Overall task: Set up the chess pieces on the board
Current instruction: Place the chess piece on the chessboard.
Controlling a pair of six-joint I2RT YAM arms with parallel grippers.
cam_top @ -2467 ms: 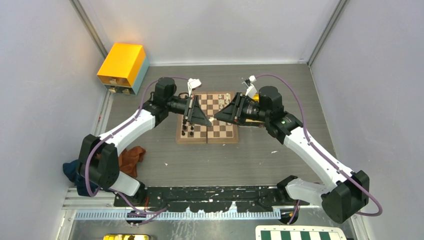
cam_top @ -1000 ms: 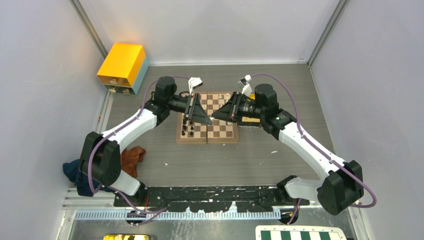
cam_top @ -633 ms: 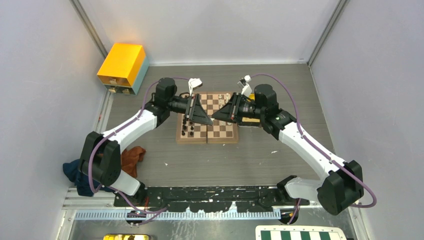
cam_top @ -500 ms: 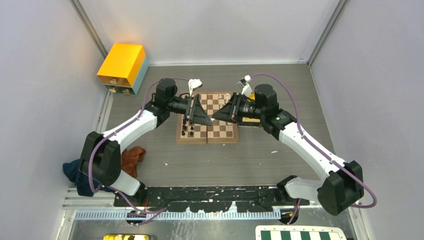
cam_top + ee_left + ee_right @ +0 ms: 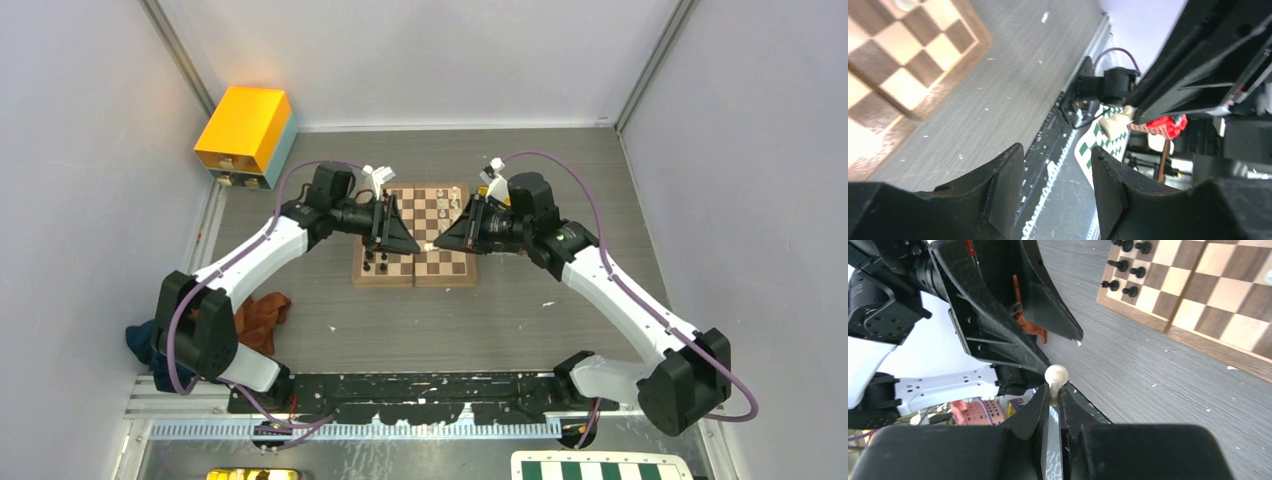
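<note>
A cream-white piece (image 5: 1056, 374), apparently a pawn, is clamped between the fingertips of the right gripper (image 5: 1053, 396), raised over the near half of the wooden chessboard (image 5: 432, 205). The left gripper (image 5: 1057, 156) is just beside it, fingers parted around nothing. Black pieces (image 5: 1128, 270) are stood at the board's near-left corner.

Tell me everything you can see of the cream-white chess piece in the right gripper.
The cream-white chess piece is tiny, smooth and matte, with a round ball head on a slim neck, like a pawn. Its lower part is hidden between the black fingers of the right gripper, which is shut on it. It is held in the air, off the wooden chessboard, head poking out past the fingertips. The open left gripper is close by; whether it touches the piece cannot be told.
</note>
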